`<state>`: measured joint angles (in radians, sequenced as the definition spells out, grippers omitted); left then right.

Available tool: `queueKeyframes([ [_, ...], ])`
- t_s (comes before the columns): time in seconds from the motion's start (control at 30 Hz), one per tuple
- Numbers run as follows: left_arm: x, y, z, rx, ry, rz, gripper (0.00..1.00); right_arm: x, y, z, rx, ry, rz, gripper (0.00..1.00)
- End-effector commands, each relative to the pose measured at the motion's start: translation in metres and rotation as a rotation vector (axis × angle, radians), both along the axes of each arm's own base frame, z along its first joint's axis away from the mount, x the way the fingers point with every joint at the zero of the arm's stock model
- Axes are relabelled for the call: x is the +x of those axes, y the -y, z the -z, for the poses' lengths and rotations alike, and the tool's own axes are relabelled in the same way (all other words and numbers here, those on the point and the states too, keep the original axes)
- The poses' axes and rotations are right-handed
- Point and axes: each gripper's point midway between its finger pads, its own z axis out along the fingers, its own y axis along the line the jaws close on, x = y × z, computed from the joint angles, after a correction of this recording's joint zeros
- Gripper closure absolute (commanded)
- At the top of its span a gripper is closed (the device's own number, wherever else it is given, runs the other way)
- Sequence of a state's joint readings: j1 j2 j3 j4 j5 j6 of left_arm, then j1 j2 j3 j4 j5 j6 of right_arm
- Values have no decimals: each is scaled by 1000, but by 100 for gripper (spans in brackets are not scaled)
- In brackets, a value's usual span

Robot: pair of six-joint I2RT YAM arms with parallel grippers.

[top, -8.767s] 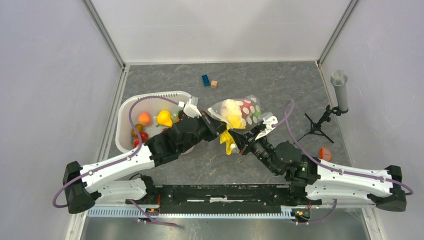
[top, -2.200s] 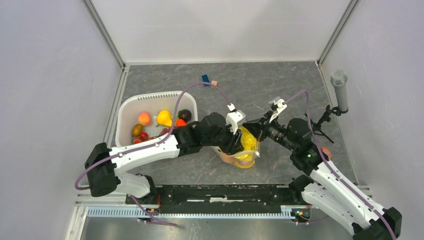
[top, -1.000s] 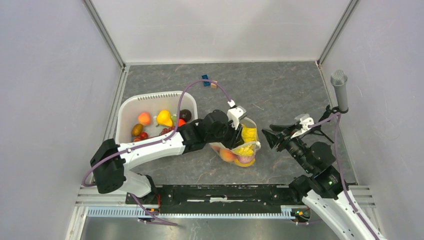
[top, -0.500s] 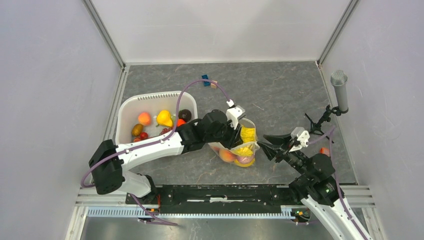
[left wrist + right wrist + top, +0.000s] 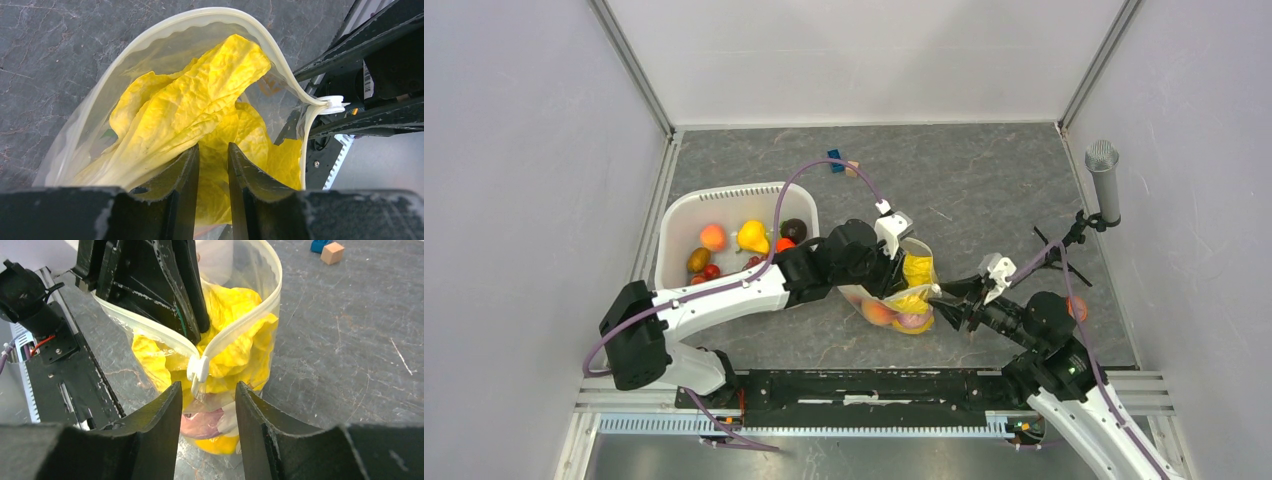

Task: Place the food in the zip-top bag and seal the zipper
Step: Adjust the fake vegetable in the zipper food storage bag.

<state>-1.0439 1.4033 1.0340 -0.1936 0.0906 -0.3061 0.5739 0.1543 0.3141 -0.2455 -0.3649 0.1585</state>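
The zip-top bag [image 5: 908, 300] stands upright in mid-table, its mouth wide, stuffed with a large crinkled yellow piece [image 5: 200, 95] of food over a pinkish fruit [image 5: 205, 422]. My left gripper [image 5: 213, 147] reaches down inside the mouth, jaws a narrow gap apart, the yellow piece pressed around the tips. The zipper [image 5: 280, 55] curves round to a white slider [image 5: 198, 369] at the bag's end. My right gripper [image 5: 208, 386] is open, low at that end, its tips just short of the slider, one either side. More food [image 5: 751, 236] lies in the white basket [image 5: 724, 192].
A blue brick [image 5: 835, 160] and a small wooden cube [image 5: 332, 252] lie at the back behind the bag. A grey cylinder on a black tripod [image 5: 1104, 180] stands at the right wall. An orange piece [image 5: 1079, 306] lies by the right arm.
My right gripper has moved down and a little to the right, low at the bag's slider end. The left gripper and the bag have come down, the bag now standing on the table.
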Motion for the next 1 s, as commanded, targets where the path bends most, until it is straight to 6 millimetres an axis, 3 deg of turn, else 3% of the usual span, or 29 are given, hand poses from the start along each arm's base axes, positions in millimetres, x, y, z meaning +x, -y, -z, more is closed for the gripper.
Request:
queueKeyframes([
  [0.0,-5,-20,21,94,-44,-17,66,-2,-3,-5,-1,30,-30,52],
  [0.3,-7,-20,21,89,-51,-13,66,5,-9,-7,46,74,-33,67],
  [0.53,-8,-20,20,87,-54,-12,66,10,-5,-2,9,70,-5,89],
  [0.63,-7,-22,20,89,-52,-15,66,13,0,-11,21,108,30,100],
  [0.83,-11,-24,19,103,-42,16,65,5,4,-53,131,259,27,100],
  [0.97,-15,-23,23,125,-54,53,65,-6,1,-71,167,338,-24,100],
])
